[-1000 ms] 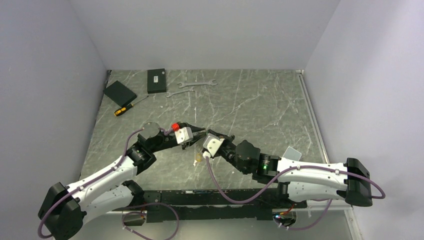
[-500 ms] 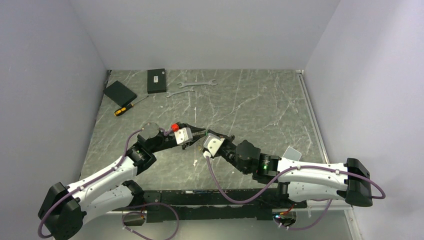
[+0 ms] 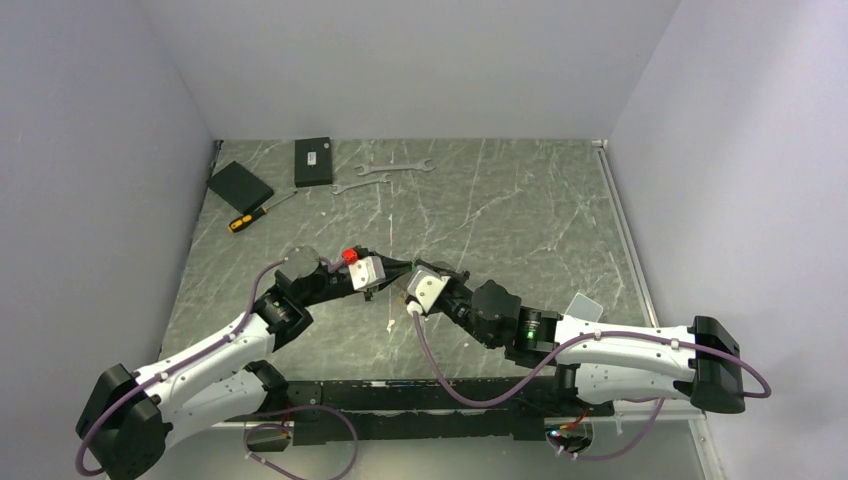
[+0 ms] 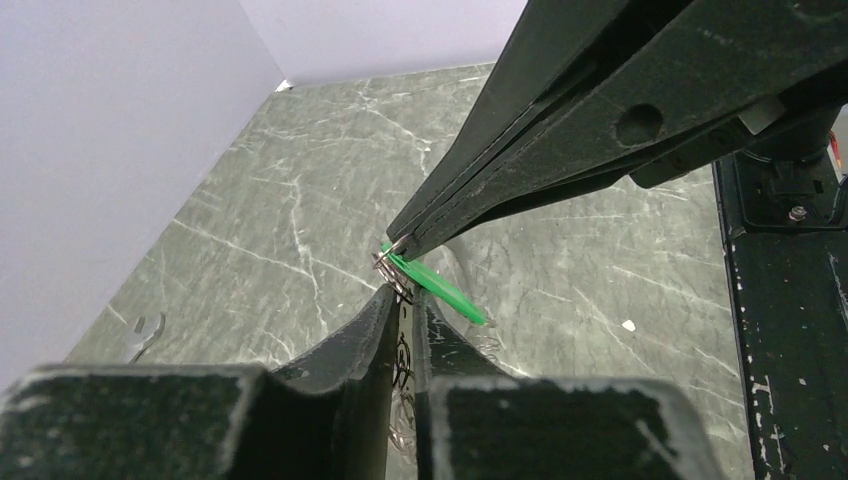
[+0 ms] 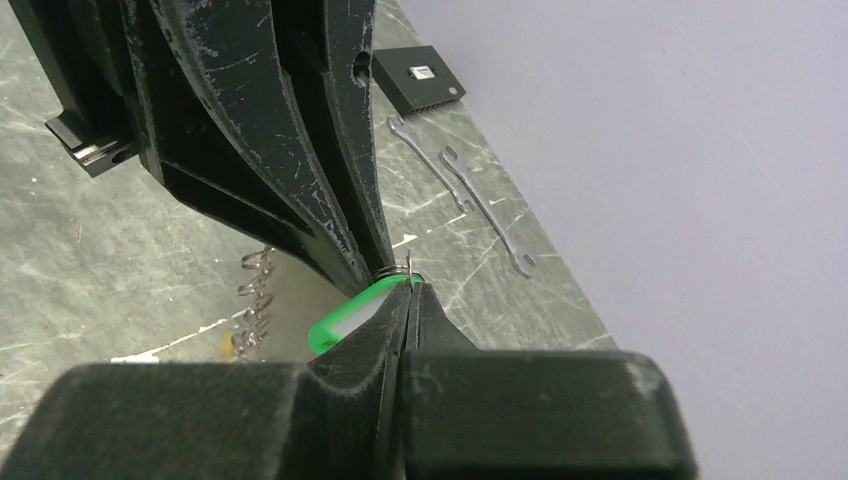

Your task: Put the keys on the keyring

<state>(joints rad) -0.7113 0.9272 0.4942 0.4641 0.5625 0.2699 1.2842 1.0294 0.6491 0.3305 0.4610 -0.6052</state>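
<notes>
The keys (image 4: 392,268) are held aloft, well to the arms' side of the wrenches (image 3: 398,167). From overhead the meeting fingertips hide them. The right gripper (image 4: 402,242) is clenched on them. Their green tag (image 4: 440,292) slants, its pinched end uppermost. The left gripper (image 4: 401,298) shows only a slit, and I can't tell whether it is grasping.

There are two arms (image 3: 215,350) at one table (image 3: 520,200), which carries two wrenches (image 3: 398,167), two black boxes (image 3: 313,161), one screwdriver (image 3: 250,217), one pale card (image 3: 583,305) and one white fleck (image 3: 389,325). There is one green tag (image 4: 435,285) and one bunch of keys (image 5: 255,300), overlapping too much to count singly.
</notes>
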